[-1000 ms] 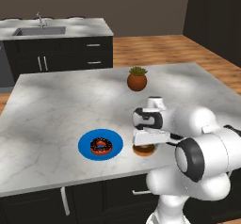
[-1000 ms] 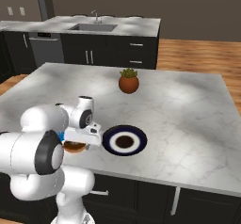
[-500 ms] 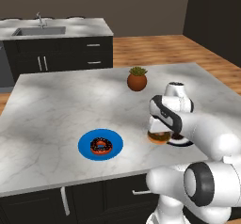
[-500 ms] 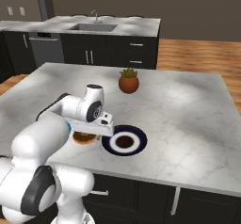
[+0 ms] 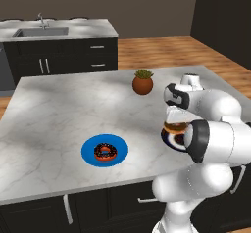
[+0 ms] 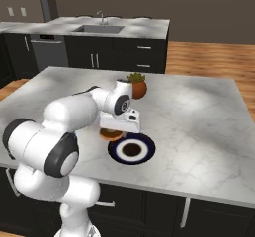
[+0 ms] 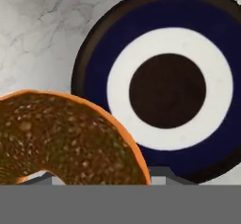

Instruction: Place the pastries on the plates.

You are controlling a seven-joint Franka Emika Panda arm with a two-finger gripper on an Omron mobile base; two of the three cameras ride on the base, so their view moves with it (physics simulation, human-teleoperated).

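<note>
Arm bent over the front part of the marble tabletop [image 5: 54,104], wrist turned down, gripper [image 5: 175,125] held above the left edge of the navy plate [image 6: 132,150]. Jaws closed on the brown-glazed donut [image 6: 110,134], which hangs clear of the tabletop; in the hand view the donut [image 7: 66,140] sits low and left, overlapping that plate's [image 7: 169,84] rim, its lower part cut by the frame. Fingertips hidden by the donut and the wrist in both base views, so the grip is read from the donut hanging under the hand.

Left of the arm, near the tabletop's front edge: blue plate [image 5: 105,150] carrying the chocolate donut [image 5: 105,151] with red-orange sprinkles at its centre. Navy plate, white ring and dark centre, lies bare toward the front edge; in the left base view it [image 5: 171,140] is largely covered by the robot's forearm.

Toward the far edge, behind the arm: terracotta plant pot [image 5: 142,83], upright, well apart from both plates. Beyond the tabletop: dark cabinets with a sink [image 5: 41,32] in the counter.
</note>
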